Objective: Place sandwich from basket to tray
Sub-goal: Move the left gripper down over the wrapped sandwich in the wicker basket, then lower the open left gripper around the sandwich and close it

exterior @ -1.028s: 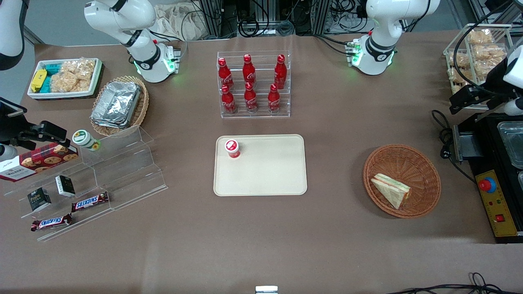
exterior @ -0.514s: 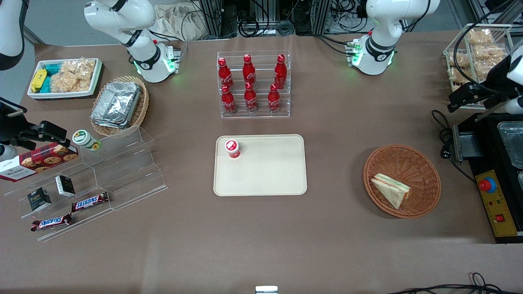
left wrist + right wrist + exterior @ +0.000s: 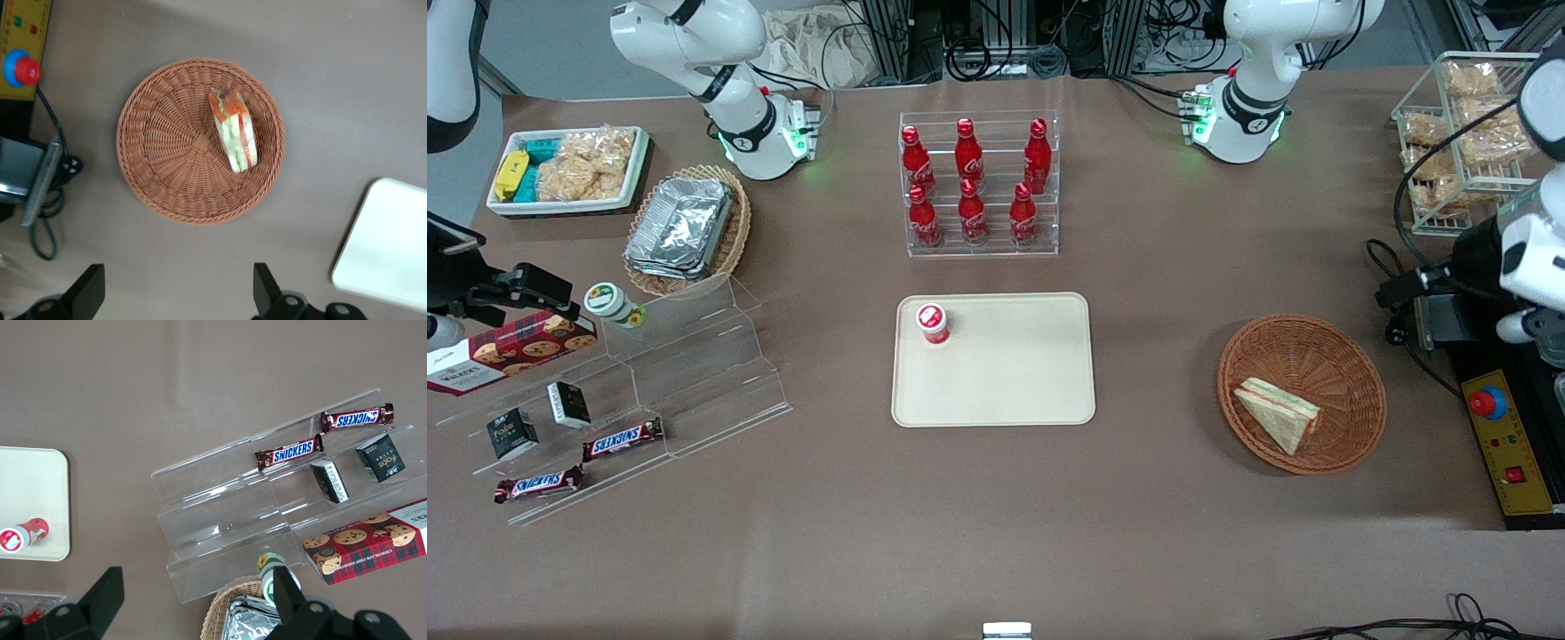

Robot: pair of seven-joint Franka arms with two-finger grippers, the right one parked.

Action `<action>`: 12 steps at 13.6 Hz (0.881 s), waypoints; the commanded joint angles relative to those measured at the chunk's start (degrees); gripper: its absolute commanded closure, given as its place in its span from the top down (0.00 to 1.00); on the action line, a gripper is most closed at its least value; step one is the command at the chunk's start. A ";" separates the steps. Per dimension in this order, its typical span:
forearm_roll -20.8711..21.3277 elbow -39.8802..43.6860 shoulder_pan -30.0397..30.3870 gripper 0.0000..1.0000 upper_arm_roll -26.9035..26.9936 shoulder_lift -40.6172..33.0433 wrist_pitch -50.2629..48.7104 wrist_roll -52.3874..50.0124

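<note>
Nearest the front camera among the task items, the sandwich (image 3: 1278, 414) lay on its side in the round reddish-brown basket (image 3: 1352, 364), resting toward the side nearest the tray; the wrist view showed its orange-red and green filling edge (image 3: 233, 130) turned upward, off-centre from the basket's middle knot. The basket (image 3: 167, 160) sat on the brown tabletop (image 3: 1156, 293) toward the working arm's end. Level with it, near the middle of the tabletop and well apart from it, lay the cream tray (image 3: 1014, 373), a corner of which also appeared in the wrist view (image 3: 390, 247). A small red-capped cup (image 3: 932, 323) stood on the tray at its corner farther from the camera and toward the parked arm's end. The end effector (image 3: 179, 293) hung above the tabletop beside the basket, over the side nearest the black control box (image 3: 1507, 444); its two dark fingers (image 3: 263, 287) stood wide apart with nothing between them, touching neither basket nor sandwich. In the front view its exact height was hard to judge, since only the arm's white and black housing showed at the frame's edge. Farthest off, a clear rack held six red bottles (image 3: 971, 182).
</note>
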 commanded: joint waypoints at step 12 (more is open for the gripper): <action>-6.40 -6.03 -0.84 1.00 -0.62 20.98 35.76 -11.88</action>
